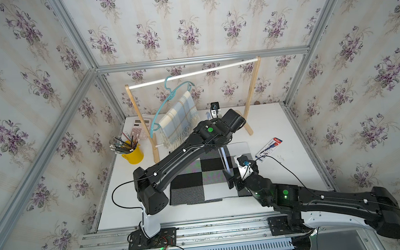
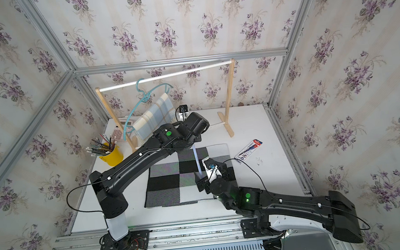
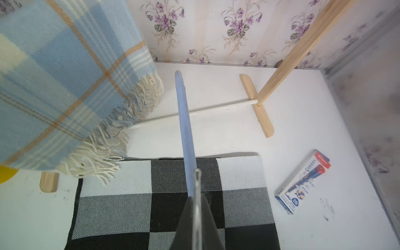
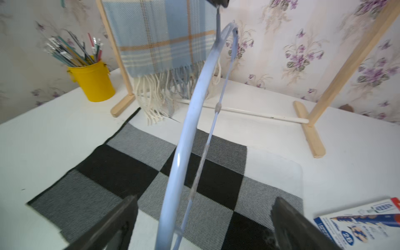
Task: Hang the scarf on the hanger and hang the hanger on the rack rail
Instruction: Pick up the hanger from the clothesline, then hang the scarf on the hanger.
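Observation:
The scarf (image 1: 199, 180) is a black, grey and white checked cloth lying flat on the table, also seen in the wrist views (image 3: 129, 205) (image 4: 121, 168). A pale blue hanger (image 4: 194, 104) is held above it, edge-on in the left wrist view (image 3: 184, 121) and thin in a top view (image 2: 197, 160). My left gripper (image 3: 196, 195) is shut on one end of the hanger. My right gripper (image 4: 205, 200) is open at the other end. The hanger's arm and bar pass between its fingers (image 4: 127, 207) without touching them.
A wooden rack (image 1: 252, 86) stands at the back. On its rail hangs a teal hanger (image 1: 165, 104) carrying a blue plaid scarf (image 1: 181, 117). A yellow cup of pencils (image 1: 133, 153) and a calculator (image 1: 140, 128) sit back left. A pencil box (image 1: 269, 146) lies right of the checked scarf.

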Available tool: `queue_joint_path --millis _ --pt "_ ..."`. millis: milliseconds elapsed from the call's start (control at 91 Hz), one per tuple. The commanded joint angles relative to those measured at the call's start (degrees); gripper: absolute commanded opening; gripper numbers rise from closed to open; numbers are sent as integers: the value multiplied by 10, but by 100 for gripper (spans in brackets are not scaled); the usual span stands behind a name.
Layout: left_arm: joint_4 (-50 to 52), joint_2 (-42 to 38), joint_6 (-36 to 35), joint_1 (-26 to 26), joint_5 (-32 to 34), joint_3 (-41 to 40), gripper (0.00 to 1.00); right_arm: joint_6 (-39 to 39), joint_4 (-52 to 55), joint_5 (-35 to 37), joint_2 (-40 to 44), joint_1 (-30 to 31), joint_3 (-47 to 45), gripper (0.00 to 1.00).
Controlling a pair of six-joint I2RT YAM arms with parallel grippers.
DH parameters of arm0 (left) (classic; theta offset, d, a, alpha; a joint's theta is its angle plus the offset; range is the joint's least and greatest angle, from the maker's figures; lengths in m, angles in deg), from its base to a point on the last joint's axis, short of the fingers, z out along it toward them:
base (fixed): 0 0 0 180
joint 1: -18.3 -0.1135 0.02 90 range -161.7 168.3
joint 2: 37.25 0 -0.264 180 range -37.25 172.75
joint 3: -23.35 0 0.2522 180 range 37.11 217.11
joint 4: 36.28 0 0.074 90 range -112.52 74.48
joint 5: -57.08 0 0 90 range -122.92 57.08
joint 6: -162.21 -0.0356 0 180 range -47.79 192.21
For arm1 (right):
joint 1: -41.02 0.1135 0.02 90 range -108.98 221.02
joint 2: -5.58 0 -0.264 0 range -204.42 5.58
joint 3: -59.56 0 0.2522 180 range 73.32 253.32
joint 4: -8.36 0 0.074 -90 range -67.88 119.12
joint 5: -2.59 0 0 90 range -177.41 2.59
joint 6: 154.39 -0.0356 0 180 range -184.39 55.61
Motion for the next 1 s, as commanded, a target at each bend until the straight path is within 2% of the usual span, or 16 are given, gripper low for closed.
queue_joint_path --millis 0,33,55,88,132,143,154,165,176,253,297,429,549,692,835,989 --pt "-77 -38 -109 -11 -83 -37 0 -72 86 -140 54 -47 14 100" --pt "-95 -57 -125 -16 -116 -59 0 -89 95 -157 60 -65 16 100" --pt "-109 -69 -134 -19 -137 -76 0 -116 105 -184 69 -103 18 100" --pt "-127 -88 -144 -25 -173 -104 0 -136 113 -207 73 -129 18 100" --pt "-157 -113 -156 -33 -220 -146 0 -173 121 -252 81 -192 12 100" --pt "-164 -120 -158 -34 -230 -157 0 -190 122 -277 85 -225 6 100" --pt "-171 -127 -160 -36 -239 -168 0 -190 122 -277 85 -225 6 100" --pt "-178 -133 -162 -37 -246 -181 0 -203 123 -300 88 -257 -2 99" --pt "-185 -139 -164 -38 -251 -193 0 -203 123 -300 88 -257 -2 99" --pt "-244 -184 -170 -53 -301 -284 0 -235 117 -374 93 -364 -34 98" --pt "-284 -207 -161 -65 -336 -338 0 -246 107 -424 86 -446 -59 94" --pt "-408 -270 -112 -106 -393 -478 0 -256 56 -492 41 -549 -119 85" --pt "-504 -298 -73 -133 -399 -565 0 -246 2 -485 -36 -569 -142 80" --pt "-585 -309 -47 -145 -390 -631 0 -234 -51 -465 -113 -570 -140 76" --pt "-606 -304 -28 -154 -372 -665 0 -218 -76 -456 -179 -571 -117 73" --pt "-638 -313 11 -170 -346 -724 0 -208 -95 -478 -244 -571 -95 64"
